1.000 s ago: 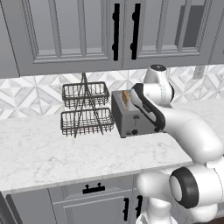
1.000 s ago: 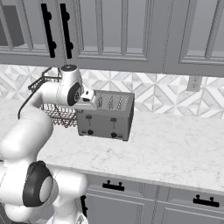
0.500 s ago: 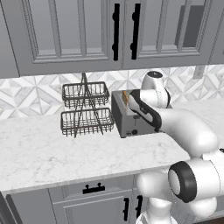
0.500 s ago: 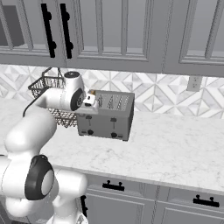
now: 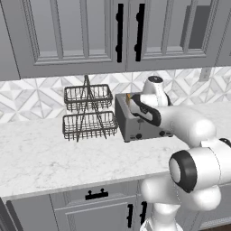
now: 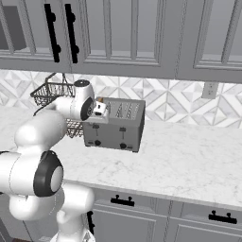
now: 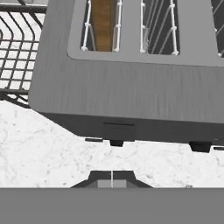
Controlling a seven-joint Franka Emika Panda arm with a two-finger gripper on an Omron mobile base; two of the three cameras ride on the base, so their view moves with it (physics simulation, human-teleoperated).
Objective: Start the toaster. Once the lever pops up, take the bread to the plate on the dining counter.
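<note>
The boxy grey toaster (image 5: 140, 122) (image 6: 115, 125) stands on the marble counter against the backsplash. The bread (image 7: 103, 22) (image 5: 128, 98) sits upright in its left-end slot, only its orange-brown top showing. My gripper (image 7: 112, 178) (image 6: 99, 112) is shut with nothing in it. It hangs at the toaster's front face on the bread's side, just over the dark lever (image 7: 119, 130), whose slot runs down that face. Small dark knobs (image 7: 116, 143) sit low on the front. The plate and the dining counter are out of view.
A two-tier black wire basket rack (image 5: 88, 113) (image 6: 51, 94) (image 7: 17, 48) stands right beside the toaster's bread end. Grey wall cabinets (image 5: 117, 36) hang above. Open marble counter (image 6: 189, 160) stretches to the toaster's other side and in front of it.
The hand has crept a little lower and closer along the toaster's front at the bread end. The jaws stay shut. Toaster, bread and rack have not moved.
</note>
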